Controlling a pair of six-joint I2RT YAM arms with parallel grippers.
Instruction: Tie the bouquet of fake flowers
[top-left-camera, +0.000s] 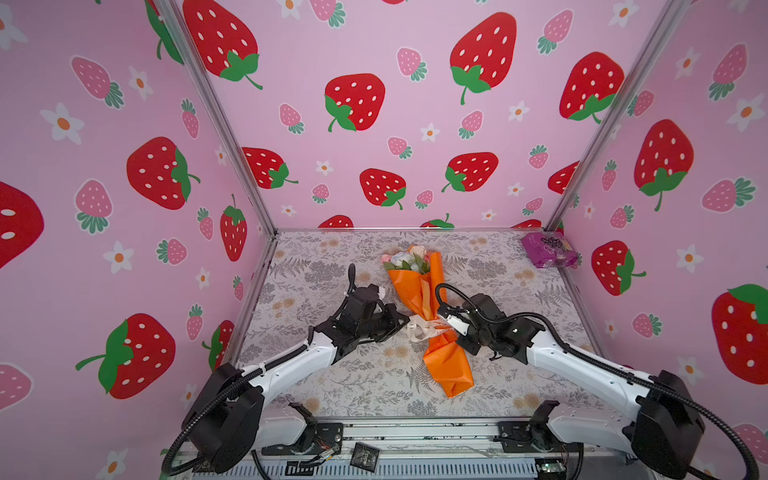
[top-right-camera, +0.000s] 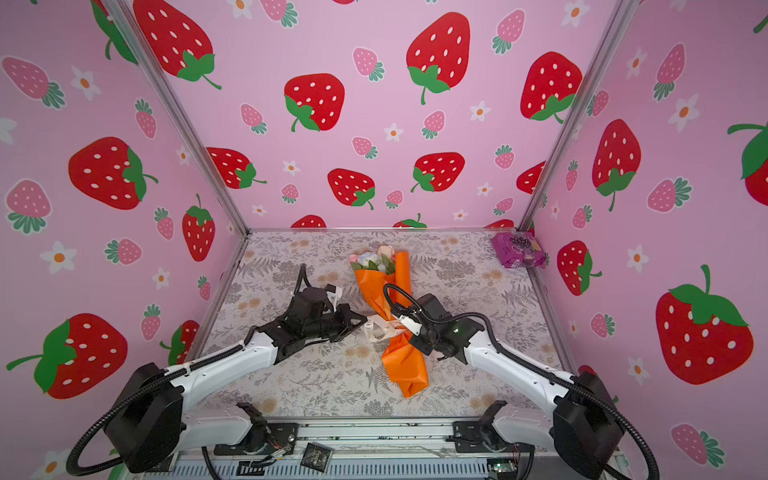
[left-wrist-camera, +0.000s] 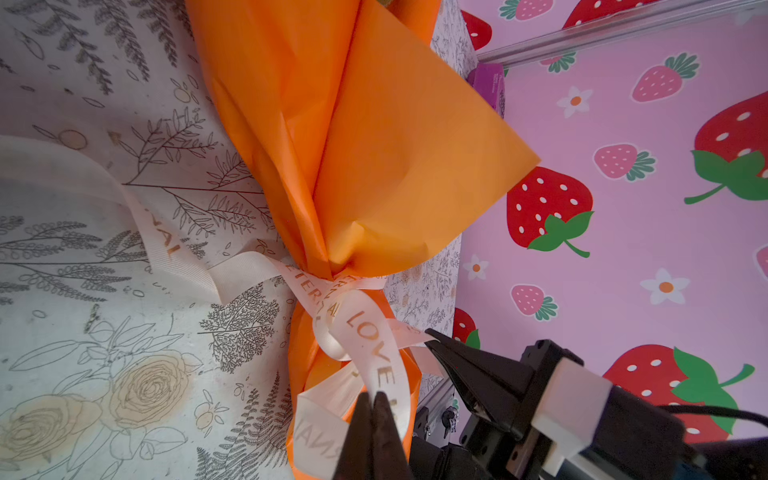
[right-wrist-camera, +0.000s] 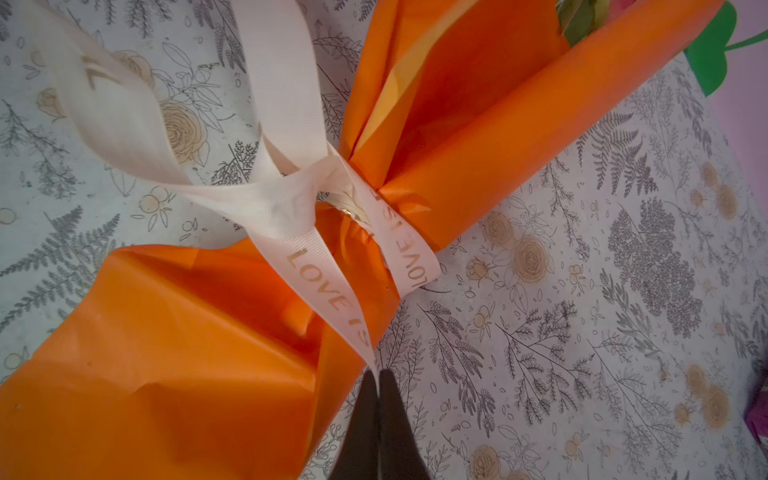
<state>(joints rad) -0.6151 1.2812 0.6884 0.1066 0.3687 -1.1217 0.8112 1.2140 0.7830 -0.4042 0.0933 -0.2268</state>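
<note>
Pinching ribbon (left-wrist-camera: 365, 332) w/ L hand (left-wrist-camera: 376, 401) & R hand (right-wrist-camera: 379, 376), frame-left/right of knot (right-wrist-camera: 291, 199) (bouquet (top-left-camera: 415, 291) lying top-to-bottom, mid-frame); prob. pull crosswise next.

The bouquet wrapping (right-wrist-camera: 166, 353) is seen as matt, creased orange paper, the ribbon (right-wrist-camera: 322, 289) as ribbed cream cloth with shiny gold lettering.

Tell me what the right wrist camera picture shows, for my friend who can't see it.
The right gripper pinches shut on a cream ribbon printed LOVE IS. The ribbon is tied around the narrow middle of the orange-wrapped bouquet, which lies on the flower-patterned table.
</note>
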